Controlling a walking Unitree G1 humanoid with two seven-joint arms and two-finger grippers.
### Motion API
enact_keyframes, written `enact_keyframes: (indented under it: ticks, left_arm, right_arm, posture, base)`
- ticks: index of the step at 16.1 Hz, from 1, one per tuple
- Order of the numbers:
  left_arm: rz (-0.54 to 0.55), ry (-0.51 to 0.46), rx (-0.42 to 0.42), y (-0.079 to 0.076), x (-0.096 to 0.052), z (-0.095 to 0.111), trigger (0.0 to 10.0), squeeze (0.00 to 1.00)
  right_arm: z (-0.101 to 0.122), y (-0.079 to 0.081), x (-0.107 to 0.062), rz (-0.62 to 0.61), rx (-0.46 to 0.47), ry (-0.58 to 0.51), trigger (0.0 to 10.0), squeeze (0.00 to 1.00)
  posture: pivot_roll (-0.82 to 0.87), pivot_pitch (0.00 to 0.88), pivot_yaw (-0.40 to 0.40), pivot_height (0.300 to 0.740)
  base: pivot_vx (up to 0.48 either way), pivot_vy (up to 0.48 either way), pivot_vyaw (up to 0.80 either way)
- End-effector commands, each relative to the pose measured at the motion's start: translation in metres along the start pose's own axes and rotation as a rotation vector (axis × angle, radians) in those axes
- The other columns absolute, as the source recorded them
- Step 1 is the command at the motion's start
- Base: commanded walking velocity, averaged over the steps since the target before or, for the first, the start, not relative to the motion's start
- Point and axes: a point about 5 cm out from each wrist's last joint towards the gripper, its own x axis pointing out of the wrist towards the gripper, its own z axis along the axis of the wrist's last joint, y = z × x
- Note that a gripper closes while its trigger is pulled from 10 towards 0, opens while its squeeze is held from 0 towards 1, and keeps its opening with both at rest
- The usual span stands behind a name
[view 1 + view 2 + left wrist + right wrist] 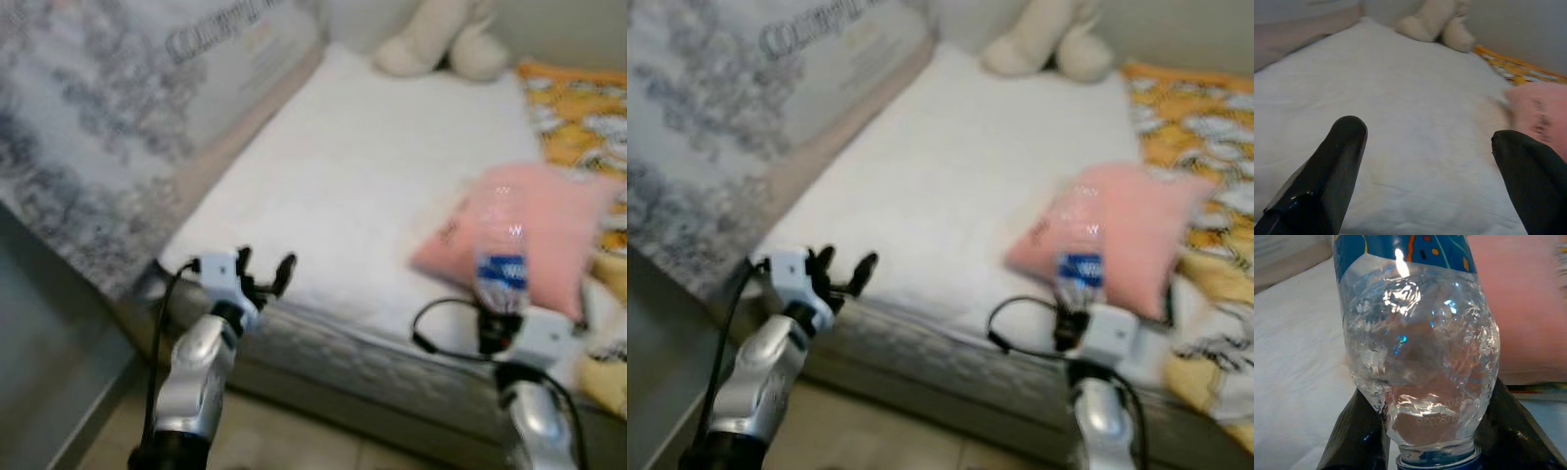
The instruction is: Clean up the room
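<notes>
Right gripper grasping crushed plastic bottle before pink pillow, left gripper spread empty over white bed, plush toy beyond

Clear plastic bottle with a blue label band was clamped in the right gripper, standing upright with its cap end down between the fingers and its base at 12 o'clock. Walls looked crumpled and dented. It sat over the near edge of the bed, in front of the pink pillow.
</notes>
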Motion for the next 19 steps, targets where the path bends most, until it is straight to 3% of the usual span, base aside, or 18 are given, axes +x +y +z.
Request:
enact_keyframes:
  ticks: [1, 5, 9, 14, 19]
  left_arm:
    - [0.03, 0.007, 0.052, 0.009, -0.003, 0.003, 10.0, 0.0]
    - [0.033, 0.02, 0.097, 0.011, -0.003, 0.002, 10.0, 0.0]
    - [0.028, 0.038, 0.131, 0.013, -0.006, 0.001, 10.0, 0.0]
    - [0.019, 0.023, 0.087, 0.006, -0.007, 0.0, 10.0, 0.0]
    - [0.043, 0.011, 0.085, 0.008, -0.011, -0.001, 10.0, 0.0]
  right_arm:
    - [0.003, 0.009, 0.002, 0.04, 0.004, -0.012, 10.0, 0.0]
    - [0.001, 0.014, 0.002, 0.087, -0.022, -0.003, 10.0, 0.0]
    - [-0.001, 0.007, 0.009, 0.076, 0.028, 0.028, 10.0, 0.0]
    - [-0.003, 0.006, 0.013, 0.133, 0.041, 0.057, 10.0, 0.0]
    - [-0.005, 0.007, 0.017, 0.165, 0.054, 0.072, 10.0, 0.0]
  posture:
    - [-0.05, 0.0, 0.003, 0.74]
    - [-0.05, 0.0, 0.006, 0.74]
    - [-0.05, 0.0, 0.013, 0.74]
    - [-0.05, 0.0, 0.01, 0.74]
    - [-0.03, 0.0, -0.005, 0.74]
  base:
    - [0.0, 0.0, 0.0]
    - [0.0, 0.0, 0.67]
    - [0.0, 0.0, 0.62]
    - [0.0, -0.445, 0.5]
    - [-0.358, -0.227, 0.45]
